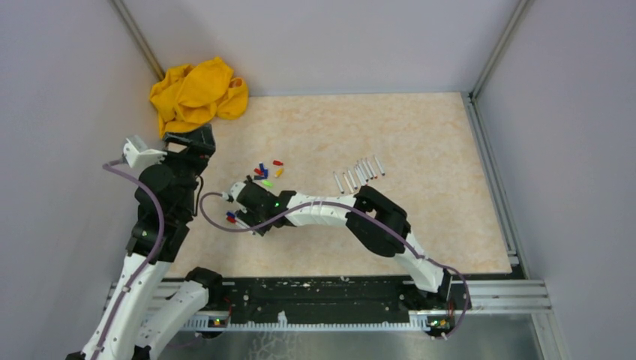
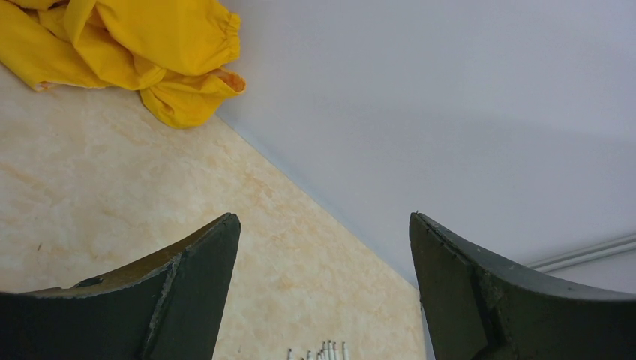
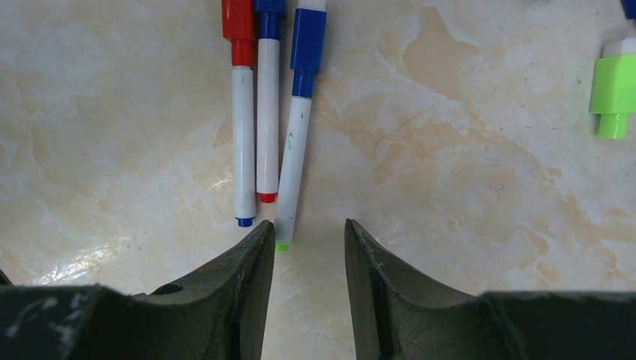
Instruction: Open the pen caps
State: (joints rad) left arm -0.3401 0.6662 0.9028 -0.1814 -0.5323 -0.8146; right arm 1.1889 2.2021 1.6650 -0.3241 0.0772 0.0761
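Three capped markers lie side by side just ahead of my right gripper: one with a red cap and two with blue caps. The gripper's jaws stand a little apart with nothing between them, and its left fingertip is next to the end of the rightmost marker. In the top view the gripper is low at the table's left-middle, beside these markers. Several loose caps lie just beyond, and a green cap shows at the right. My left gripper is wide open and empty, held up near the left wall.
A crumpled yellow cloth lies in the back left corner and also shows in the left wrist view. A row of several uncapped white barrels lies right of centre. Grey walls close in the table on three sides.
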